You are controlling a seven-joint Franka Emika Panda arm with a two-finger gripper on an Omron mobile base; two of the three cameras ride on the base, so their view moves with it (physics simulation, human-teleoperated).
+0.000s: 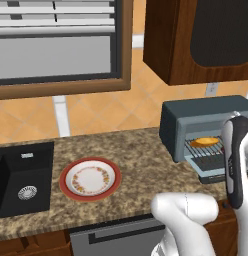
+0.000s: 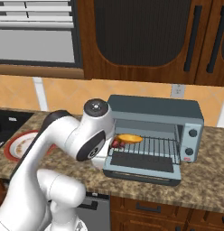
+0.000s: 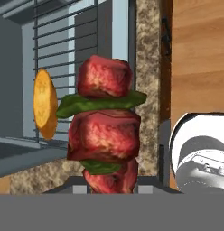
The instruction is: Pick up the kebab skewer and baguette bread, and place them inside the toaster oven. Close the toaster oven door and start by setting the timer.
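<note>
- The kebab skewer (image 3: 105, 131) rises close before the hand camera; fingers clamped on its lower end.
- White arm masks the toaster oven (image 2: 154, 110) opening's left part from the right base camera.
- Baguette bread (image 2: 128, 138) lies on the rack; toaster oven door (image 2: 142, 168) hangs open.
- Forearm reaches toward the opening.

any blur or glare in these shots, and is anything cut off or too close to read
Hand view: the skewer sits very close, sharp, its bottom cut by the frame. Left base view: the arm covers part of the open oven, bread clear. Right base view: even flat light, no glare, oven window dark.
</note>
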